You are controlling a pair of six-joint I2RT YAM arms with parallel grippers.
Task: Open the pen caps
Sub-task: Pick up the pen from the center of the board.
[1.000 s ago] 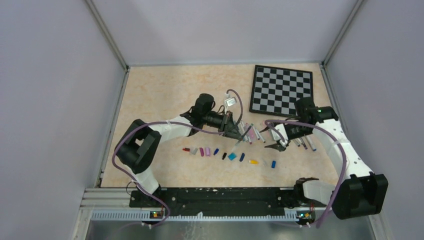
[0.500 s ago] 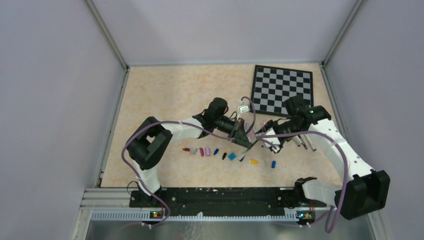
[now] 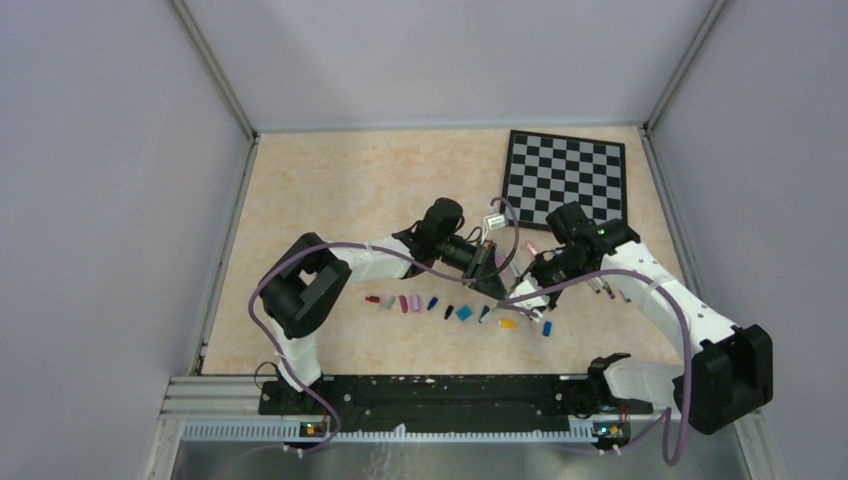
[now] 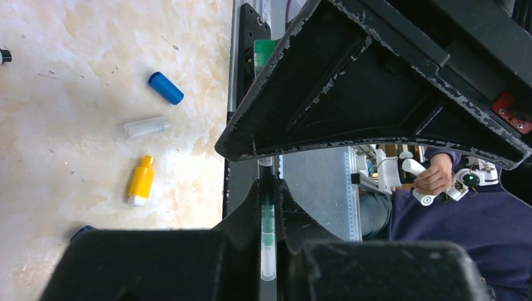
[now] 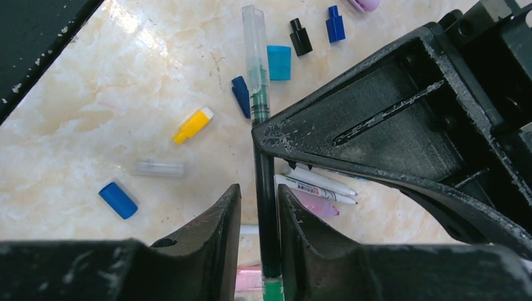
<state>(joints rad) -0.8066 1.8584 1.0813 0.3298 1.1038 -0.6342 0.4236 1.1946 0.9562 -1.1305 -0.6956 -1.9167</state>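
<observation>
My left gripper (image 3: pixel 492 283) is shut on a green-and-dark pen (image 5: pixel 266 188) with a clear cap (image 5: pixel 254 37); the same pen (image 4: pixel 268 232) sits pinched between its jaws. My right gripper (image 5: pixel 258 207) straddles the dark barrel. One finger touches the barrel and a thin gap shows on the other side. Loose pen caps lie in a row on the table: red (image 3: pixel 372 298), purple (image 3: pixel 403 303), cyan (image 3: pixel 464 313), yellow (image 3: pixel 507 323), blue (image 3: pixel 547 327). More pens (image 5: pixel 317 184) lie under the right gripper.
A checkerboard (image 3: pixel 565 180) lies at the back right. A clear cap (image 5: pixel 158 167), a yellow cap (image 5: pixel 193 125) and a blue cap (image 5: pixel 118 200) lie just in front of the right gripper. Grey walls enclose the table on three sides.
Both arms have moved toward each other. The left gripper carried the pen rightward, and the right gripper came left onto its barrel with its jaws narrowing.
</observation>
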